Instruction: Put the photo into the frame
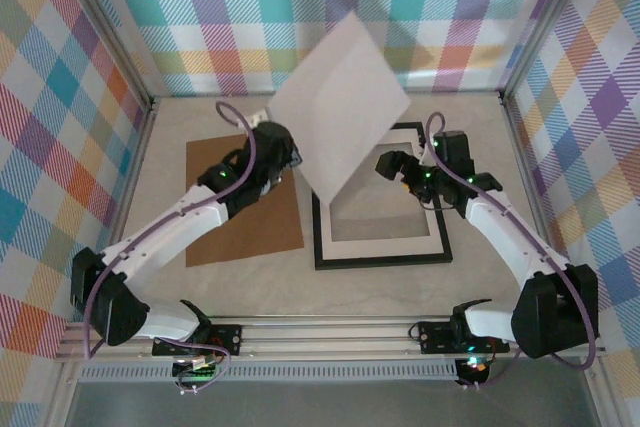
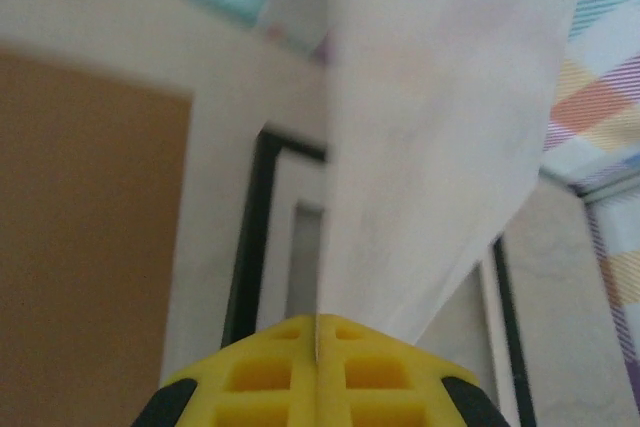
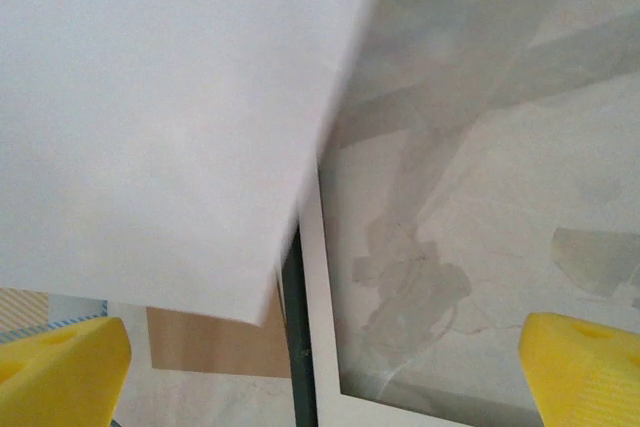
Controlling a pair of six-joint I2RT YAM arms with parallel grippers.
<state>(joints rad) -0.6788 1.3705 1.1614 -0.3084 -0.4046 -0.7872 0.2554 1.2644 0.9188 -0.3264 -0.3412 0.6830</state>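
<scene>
From above: grips the photo [image 1: 340, 97] by its near-left edge in the left pincer [image 1: 288, 150], with the sheet up off the counter [image 1: 300, 287], tilted, blank white side showing, over the far-left corner of the frame [image 1: 380, 260]. Hangs the right pincer [image 1: 405, 165] just right of the sheet, above the frame. Flat at left: brown board [image 1: 240, 207].

From the left wrist: clamps yellow fingers [image 2: 270, 375] shut on the sheet; black rim and board beyond.

From the right wrist: spread wide, holding nothing; photo at upper left, over the frame's left rim and glass.
</scene>
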